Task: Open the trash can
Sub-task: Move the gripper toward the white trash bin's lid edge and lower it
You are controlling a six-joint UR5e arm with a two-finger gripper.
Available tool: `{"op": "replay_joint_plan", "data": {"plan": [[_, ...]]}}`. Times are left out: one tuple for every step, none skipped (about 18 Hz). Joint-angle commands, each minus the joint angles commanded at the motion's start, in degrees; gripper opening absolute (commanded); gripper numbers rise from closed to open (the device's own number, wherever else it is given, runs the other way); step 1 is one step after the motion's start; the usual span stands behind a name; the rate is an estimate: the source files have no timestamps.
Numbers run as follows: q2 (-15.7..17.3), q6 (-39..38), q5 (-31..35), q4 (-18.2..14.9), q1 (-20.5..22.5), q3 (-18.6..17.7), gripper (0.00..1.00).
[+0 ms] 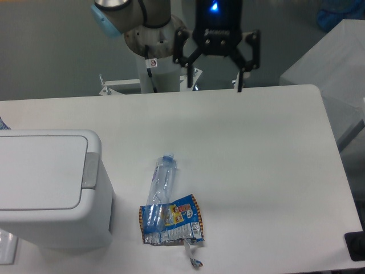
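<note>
The trash can (48, 188) is a large white boxy bin at the left edge of the table, its flat lid down and a small grey push tab (90, 170) on its right edge. My gripper (214, 81) hangs open over the table's far edge, fingers pointing down with nothing between them. It is well to the right of the bin and farther back, apart from it.
A clear plastic bottle (161, 180) lies on the white table (262, 160) just right of the bin. A crumpled blue and yellow snack wrapper (171, 220) lies against the bottle's lower end. The arm's base column (155, 51) stands behind the table.
</note>
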Motion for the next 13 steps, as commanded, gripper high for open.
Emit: {"op": "replay_joint_plan", "data": {"plan": [[-0.9, -2.6, 0.1, 1.6, -1.3, -0.1, 1.0], [-1.5, -5.2, 0.5, 2.7, -2.6, -0.3, 1.0], [-2.1, -7.5, 1.1, 3.3, -3.8, -0.3, 1.0], [-2.6, -9.9, 1.1, 4.0, -4.9, -0.3, 1.0], [-3.2, -12.1, 1.1, 4.1, -6.0, -0.3, 1.0], [-3.6, -14.2, 1.1, 4.1, -7.1, -0.3, 1.0], [-4.2, -15.7, 1.1, 4.6, -8.2, -0.3, 1.0], [-4.8, -17.2, 1.1, 5.6, -9.0, 0.0, 1.0], [-5.4, -18.6, 1.1, 6.9, -9.5, -0.1, 1.0], [-5.9, -20.8, 1.1, 7.6, -10.3, -0.3, 1.0], [-6.5, -23.2, 1.1, 8.0, -11.1, -0.3, 1.0], [-7.0, -25.8, 1.1, 8.0, -11.4, -0.3, 1.0], [-7.5, -27.4, 1.1, 8.1, -12.0, -0.2, 1.0]]}}
